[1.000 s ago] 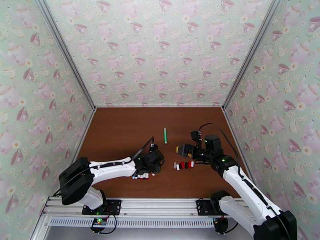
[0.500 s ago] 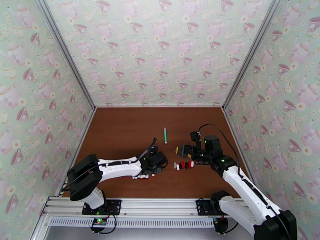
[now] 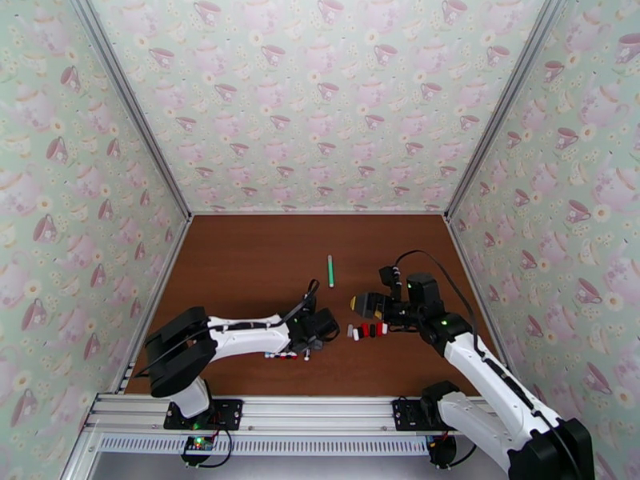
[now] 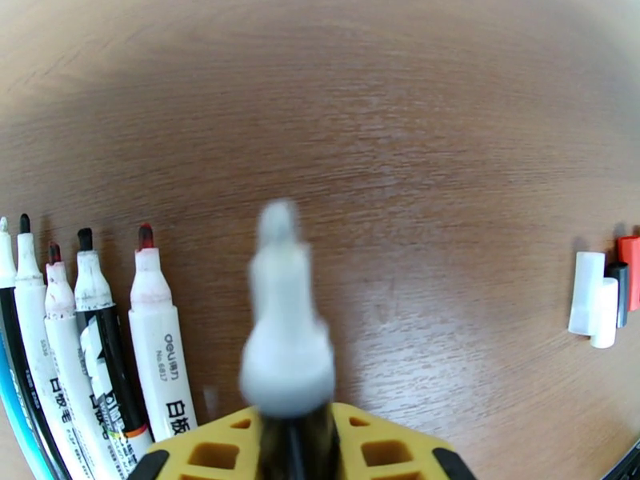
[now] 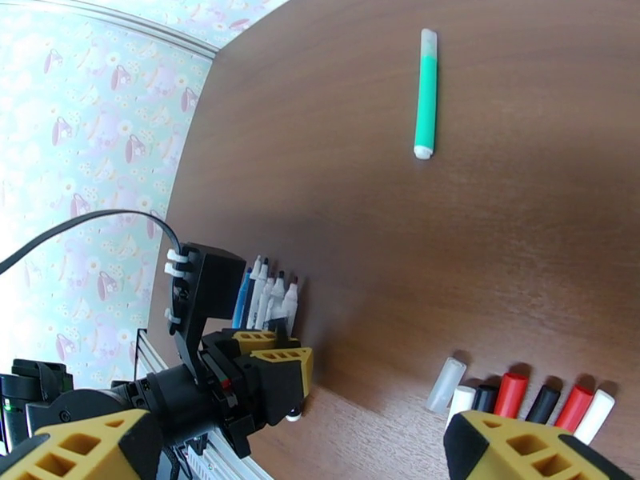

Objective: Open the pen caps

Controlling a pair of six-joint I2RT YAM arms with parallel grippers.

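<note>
Brown wood-grain worktop (image 3: 240, 258) in a booth papered with pink teacups and teapots (image 3: 320, 98), aluminium rails (image 3: 128, 106) at the corners.

The left gripper (image 4: 292, 432) is clenched on an uncapped black pen (image 4: 284, 346), whose tip points away from it (blurred in the wrist view). Just to its left, six more pens (image 4: 88, 346) lie side by side, tips bare. The nearest barrel reads "deli" with Chinese characters below; its small number is 6817. The pen caps (image 5: 520, 398), white, black and red, lie in a row off to its right, directly under the right gripper (image 3: 362, 300), which is spread wide and empty. A green pen (image 5: 426, 94) lies alone beyond both grippers.
</note>
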